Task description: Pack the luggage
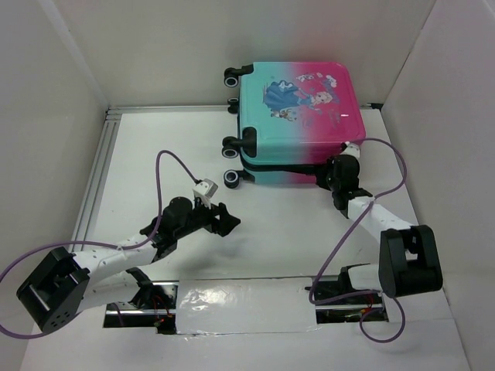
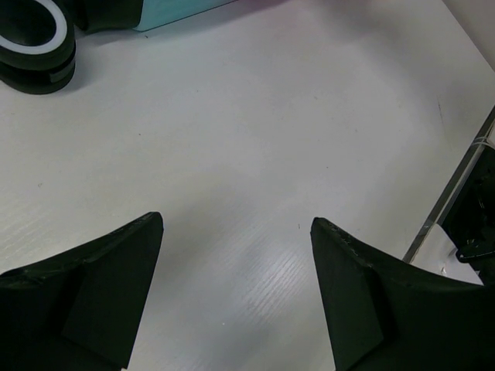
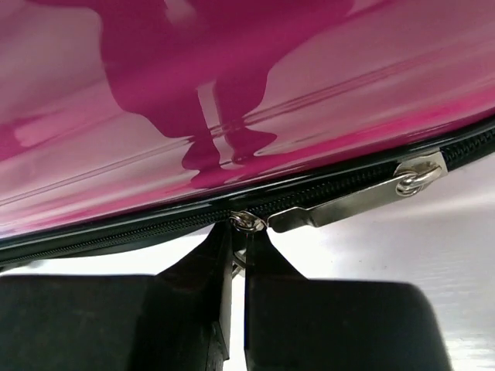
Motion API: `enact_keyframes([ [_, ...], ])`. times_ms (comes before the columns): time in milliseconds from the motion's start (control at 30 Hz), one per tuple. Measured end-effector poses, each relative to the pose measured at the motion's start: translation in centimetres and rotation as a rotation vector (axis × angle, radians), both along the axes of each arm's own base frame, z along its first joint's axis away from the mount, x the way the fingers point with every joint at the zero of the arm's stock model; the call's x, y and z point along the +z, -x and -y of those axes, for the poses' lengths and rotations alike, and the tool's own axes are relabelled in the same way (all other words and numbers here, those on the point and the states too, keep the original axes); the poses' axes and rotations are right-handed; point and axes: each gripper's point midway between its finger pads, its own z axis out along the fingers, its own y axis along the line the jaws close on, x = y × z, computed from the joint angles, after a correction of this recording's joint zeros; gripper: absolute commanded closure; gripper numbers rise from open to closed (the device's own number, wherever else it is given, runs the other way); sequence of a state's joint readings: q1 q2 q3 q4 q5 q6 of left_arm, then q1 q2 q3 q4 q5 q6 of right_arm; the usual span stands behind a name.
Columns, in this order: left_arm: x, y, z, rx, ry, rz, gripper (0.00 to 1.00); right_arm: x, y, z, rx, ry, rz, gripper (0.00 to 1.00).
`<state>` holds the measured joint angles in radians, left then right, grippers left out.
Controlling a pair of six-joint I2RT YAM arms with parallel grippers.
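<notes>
The luggage (image 1: 298, 116) lies flat and closed at the back of the table, its pink-to-teal shell with the princess print facing up. My right gripper (image 1: 337, 166) is at its near right edge. In the right wrist view the pink shell (image 3: 232, 93) fills the top, with the black zipper (image 3: 116, 236) running under it. My right gripper (image 3: 240, 232) is shut on a metal zipper pull that hangs from its ring (image 3: 248, 222). A second silver pull (image 3: 348, 202) lies along the zipper to the right. My left gripper (image 1: 224, 220) (image 2: 236, 220) hangs open over bare table, in front of a suitcase wheel (image 2: 35, 42).
An aluminium rail (image 1: 97, 178) runs along the table's left side. White walls enclose the table on three sides. A shiny tape strip (image 1: 240, 305) lies at the near edge between the two arm bases. The purple cables (image 1: 174, 158) loop above each arm.
</notes>
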<state>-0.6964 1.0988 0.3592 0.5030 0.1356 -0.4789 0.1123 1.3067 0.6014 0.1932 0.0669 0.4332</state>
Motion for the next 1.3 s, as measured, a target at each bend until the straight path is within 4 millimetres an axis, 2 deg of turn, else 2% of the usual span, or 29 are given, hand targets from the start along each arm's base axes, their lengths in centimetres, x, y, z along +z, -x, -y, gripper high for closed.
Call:
enact_keyframes([
  [100, -0.3, 0.1, -0.1, 0.001, -0.004, -0.006, 0.10, 0.4, 0.1, -0.1, 0.015, 0.038, -0.006, 1.00],
  [133, -0.3, 0.1, -0.1, 0.001, -0.004, -0.006, 0.10, -0.1, 0.5, 0.2, 0.013, 0.057, -0.032, 1.00],
  [167, -0.3, 0.1, -0.1, 0.001, -0.003, -0.005, 0.10, 1.0, 0.5, -0.1, 0.021, 0.064, -0.013, 1.00],
  [233, -0.3, 0.1, -0.1, 0.001, -0.003, -0.005, 0.10, 1.7, 1.2, -0.4, 0.036, 0.086, -0.025, 1.00],
  [367, -0.2, -0.1, -0.2, 0.008, -0.001, -0.007, 0.10, 2.6, 3.5, -2.3, 0.119, 0.104, -0.049, 1.00],
  [433, -0.2, -0.1, -0.2, 0.009, 0.004, -0.005, 0.10, 2.5, 4.6, -2.8, 0.145, 0.104, -0.073, 1.00],
  [500, 0.0, -0.2, 0.0, 0.009, 0.017, -0.006, 0.10, 1.3, 5.3, -2.5, 0.136, 0.108, -0.097, 1.00],
  [633, -0.5, -0.1, 0.2, -0.002, 0.020, -0.024, 0.10, 0.7, 5.1, -2.4, 0.120, 0.105, -0.053, 1.00],
  [767, -0.8, 0.0, 0.2, -0.008, 0.019, -0.028, 0.10, 1.1, 4.9, -2.4, 0.119, 0.106, -0.051, 1.00],
  [900, -0.7, 0.1, 0.2, -0.010, 0.020, -0.028, 0.10, 2.8, 5.1, -2.3, 0.133, 0.133, -0.122, 1.00],
  [1000, -0.7, 0.0, 0.3, -0.010, 0.023, -0.027, 0.10, 5.9, 4.5, -2.3, 0.151, 0.164, -0.137, 1.00],
  [1100, -0.5, 0.0, 0.4, -0.013, 0.032, -0.022, 0.10, 9.5, 3.5, -2.5, 0.155, 0.172, -0.064, 1.00],
  [1167, -0.5, 0.0, 0.5, -0.014, 0.038, -0.025, 0.11, 10.6, 3.3, -2.6, 0.147, 0.168, -0.019, 1.00],
  [1233, -0.6, 0.0, 0.7, -0.017, 0.047, -0.036, 0.11, 10.0, 3.3, -2.6, 0.138, 0.156, 0.003, 1.00],
  [1300, -0.9, 0.1, 0.8, -0.022, 0.044, -0.044, 0.11, 6.9, 4.5, -2.6, 0.136, 0.137, -0.034, 1.00],
])
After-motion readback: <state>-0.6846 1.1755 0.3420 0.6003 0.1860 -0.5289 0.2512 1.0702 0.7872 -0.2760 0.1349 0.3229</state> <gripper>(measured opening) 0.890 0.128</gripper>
